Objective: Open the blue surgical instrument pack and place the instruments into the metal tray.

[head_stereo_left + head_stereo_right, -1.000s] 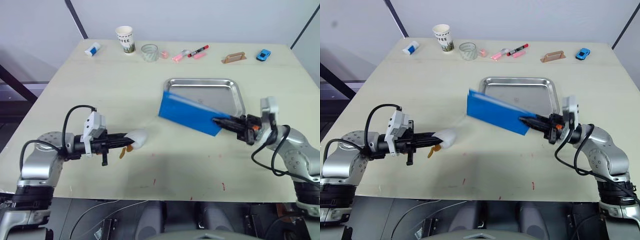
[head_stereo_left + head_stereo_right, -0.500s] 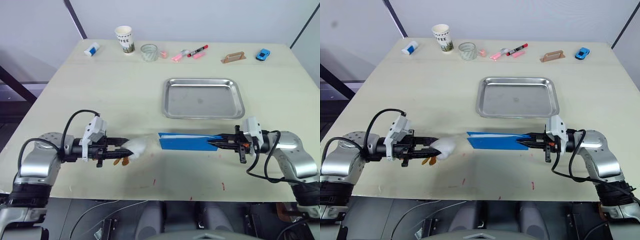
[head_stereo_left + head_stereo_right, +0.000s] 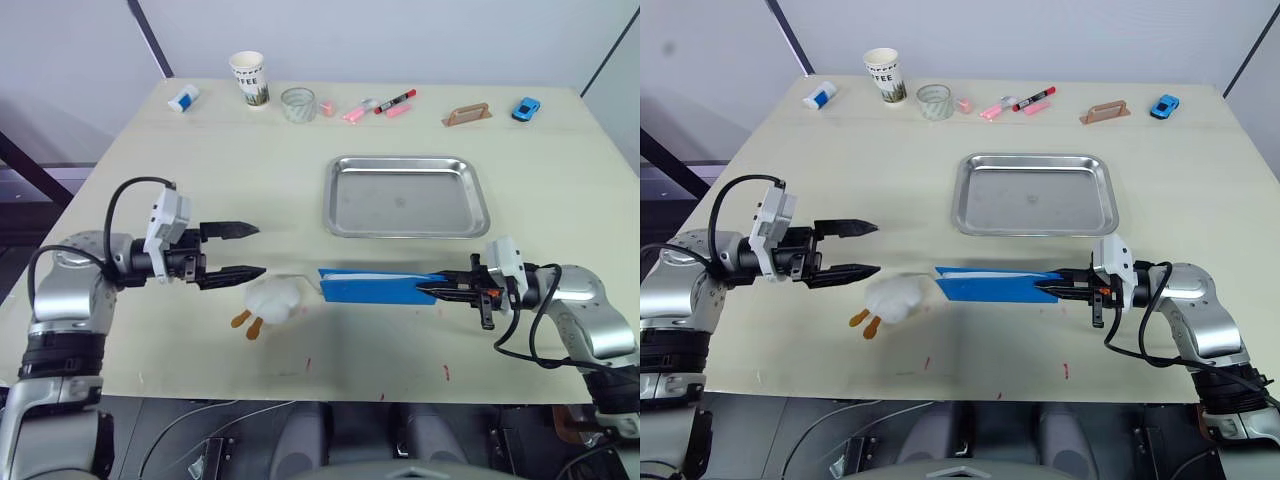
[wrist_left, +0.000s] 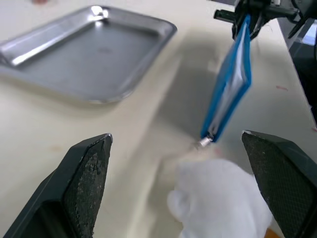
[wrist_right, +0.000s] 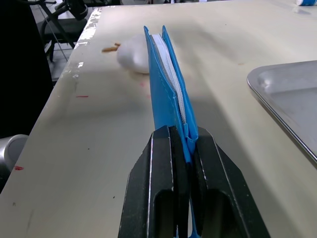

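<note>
I see the R gripper (image 3: pixel 440 290), lower right of frame, jaws clenched on one end of the blue pack (image 3: pixel 375 288), which sits edge-on at lower centre, closed, just below the metal tray (image 3: pixel 407 196). L gripper (image 3: pixel 240 250) at centre left has jaws spread wide, gripping nothing, above a white plush toy (image 3: pixel 270 300) on the tabletop (image 3: pixel 200 160), next to the pack's other end. Tray looks empty.
</note>
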